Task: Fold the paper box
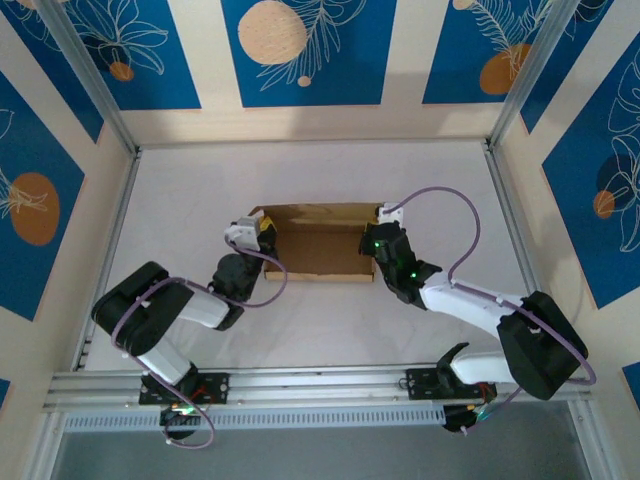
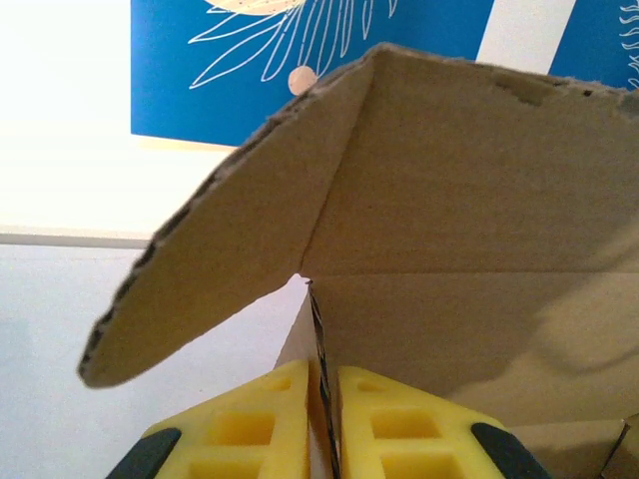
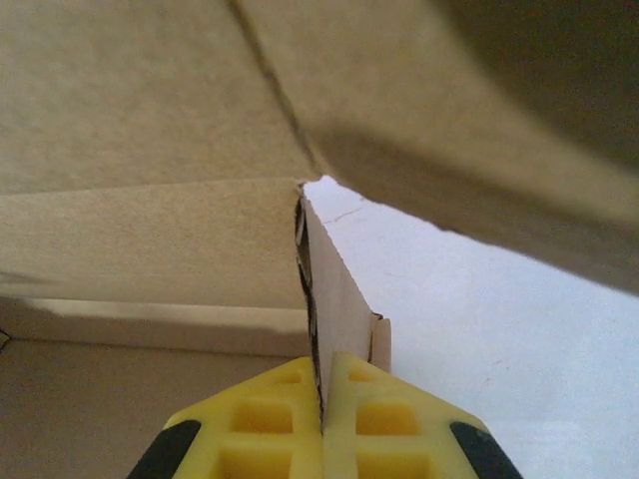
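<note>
- The paper box (image 1: 320, 250), plain brown cardboard, is seen lying near the middle of the white table (image 1: 330, 330), its long side set across the view and its walls partly raised.
- In the left wrist view, a flap of the box (image 2: 449, 200) is seen bent up and over, above a thin upright end wall.
- That wall is flanked closely by the yellow pads (image 2: 250, 419) of the left gripper (image 1: 262, 232); a slim gap is visible, so it cannot be told whether the wall is gripped.
- The opposite end wall is pinched firmly by the right gripper (image 3: 321, 364).
- The left arm (image 1: 180, 310) is bent at the elbow and reached inward to the box's left end.
- The right arm (image 1: 470, 300) is stretched diagonally to the right end.
</note>
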Robot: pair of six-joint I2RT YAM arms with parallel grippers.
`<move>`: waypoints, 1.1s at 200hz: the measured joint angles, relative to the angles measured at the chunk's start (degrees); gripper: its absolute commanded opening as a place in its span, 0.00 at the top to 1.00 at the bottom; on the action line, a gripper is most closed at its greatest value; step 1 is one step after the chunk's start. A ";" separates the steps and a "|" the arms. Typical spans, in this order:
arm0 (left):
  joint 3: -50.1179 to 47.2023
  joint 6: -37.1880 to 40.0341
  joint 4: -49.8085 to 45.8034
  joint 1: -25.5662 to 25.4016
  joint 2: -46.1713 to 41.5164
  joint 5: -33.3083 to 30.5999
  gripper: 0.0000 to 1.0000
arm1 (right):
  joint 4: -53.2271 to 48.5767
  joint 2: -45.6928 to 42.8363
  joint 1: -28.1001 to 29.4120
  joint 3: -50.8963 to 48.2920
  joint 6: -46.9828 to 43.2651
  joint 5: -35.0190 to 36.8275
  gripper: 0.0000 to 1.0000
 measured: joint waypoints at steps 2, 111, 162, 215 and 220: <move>-0.09 0.02 0.02 -0.02 0.00 0.00 0.87 | 0.02 -0.02 0.02 -0.07 0.00 0.00 1.00; -3.32 3.69 1.07 -0.28 -0.57 0.28 0.89 | 4.22 -5.16 2.99 -7.06 0.92 0.39 0.88; -4.81 6.10 0.96 -0.61 -0.57 0.87 0.91 | 4.68 -5.20 3.48 -9.31 6.82 -0.87 0.87; -5.49 9.09 -0.74 -1.07 -0.74 2.29 0.93 | 4.87 -6.34 3.96 -11.80 11.63 -0.98 0.69; -5.60 9.44 -0.79 -1.14 -0.85 2.51 0.93 | 4.52 -7.19 4.02 -12.04 11.96 -1.18 0.66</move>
